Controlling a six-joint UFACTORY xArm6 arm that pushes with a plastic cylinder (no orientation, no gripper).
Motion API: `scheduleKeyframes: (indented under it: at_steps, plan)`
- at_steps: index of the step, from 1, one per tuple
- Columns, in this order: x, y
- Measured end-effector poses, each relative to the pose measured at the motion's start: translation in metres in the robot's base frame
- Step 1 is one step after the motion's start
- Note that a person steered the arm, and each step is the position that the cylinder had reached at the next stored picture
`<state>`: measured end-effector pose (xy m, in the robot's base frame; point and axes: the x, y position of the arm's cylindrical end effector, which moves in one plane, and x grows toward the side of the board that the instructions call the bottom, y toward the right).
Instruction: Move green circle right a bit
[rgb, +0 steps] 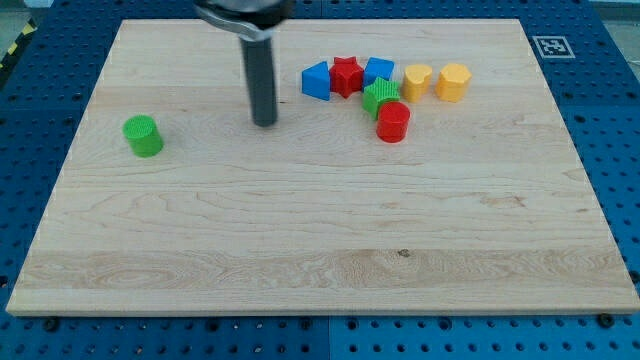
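The green circle (143, 136) is a short green cylinder standing alone on the wooden board (300, 230) at the view's left. My tip (265, 122) rests on the board well to the right of the green circle and slightly higher in the view, not touching it. The dark rod rises from the tip to the view's top edge. The tip is to the left of the cluster of other blocks.
A cluster lies at the view's upper middle: a blue block (316, 80), a red star (346, 75), a second blue block (378, 71), a green block (379, 97), a red cylinder (393, 122), a yellow heart (417, 79) and a yellow block (453, 82).
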<state>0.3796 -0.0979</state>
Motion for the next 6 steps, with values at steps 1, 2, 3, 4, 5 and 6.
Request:
scheduleKeyframes:
  at_steps: [1,2,3,4,5,6]
  plan:
    - [-0.012,-0.076]
    - [-0.012,-0.158]
    - [0.013,-0.186]
    - [0.065,-0.127]
    - [0.088,-0.032]
    - [0.088,-0.026]
